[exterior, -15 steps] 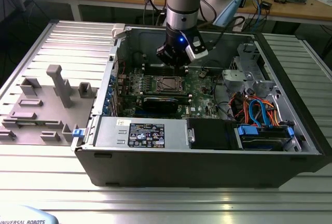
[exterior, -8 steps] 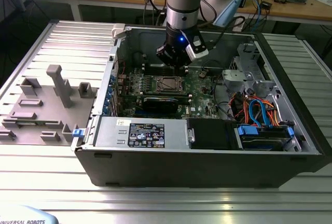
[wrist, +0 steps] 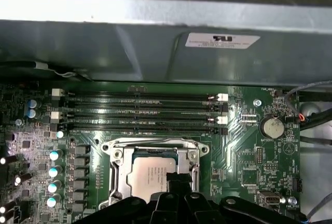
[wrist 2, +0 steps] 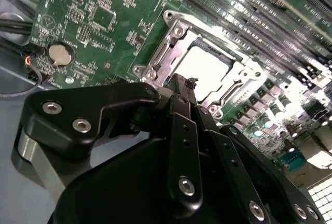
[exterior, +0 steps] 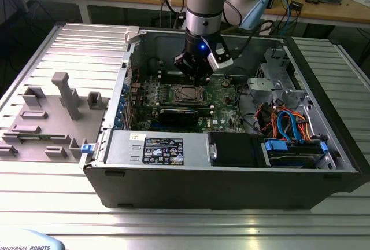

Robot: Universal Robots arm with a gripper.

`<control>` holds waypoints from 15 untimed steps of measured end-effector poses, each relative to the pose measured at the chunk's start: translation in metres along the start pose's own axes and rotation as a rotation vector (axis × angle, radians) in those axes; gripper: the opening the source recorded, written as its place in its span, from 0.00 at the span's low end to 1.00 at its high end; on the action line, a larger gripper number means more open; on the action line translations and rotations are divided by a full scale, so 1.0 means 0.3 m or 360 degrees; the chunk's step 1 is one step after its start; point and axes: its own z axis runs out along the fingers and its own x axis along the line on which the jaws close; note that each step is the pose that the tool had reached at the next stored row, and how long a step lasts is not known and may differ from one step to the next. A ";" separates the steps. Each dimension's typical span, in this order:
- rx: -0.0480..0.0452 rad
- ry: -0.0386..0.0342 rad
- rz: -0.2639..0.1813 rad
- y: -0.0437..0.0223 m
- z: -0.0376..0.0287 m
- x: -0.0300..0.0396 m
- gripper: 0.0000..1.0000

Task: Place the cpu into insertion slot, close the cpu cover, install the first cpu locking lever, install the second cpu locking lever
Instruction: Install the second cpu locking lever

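Hovering over the socket (wrist: 153, 172), the gripper (wrist 2: 191, 84) has its fingers pinched together, empty; chip (wrist: 151, 175) seated, cover (wrist: 120, 168) down, so lever work calls for a precise push.

cpu (wrist: 150, 175) edge behind jaws

One hand (wrist: 179, 182) hangs over one chip (wrist: 153, 175), which sits in one socket (wrist: 118, 175) under one metal frame (wrist: 193, 154). Beyond the hand run four long memory slots (wrist: 140, 112). Off to its side sits one round coin battery (wrist: 271, 126).
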 end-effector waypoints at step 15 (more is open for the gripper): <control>0.0000 0.0000 0.0000 -0.038 -0.002 0.001 0.11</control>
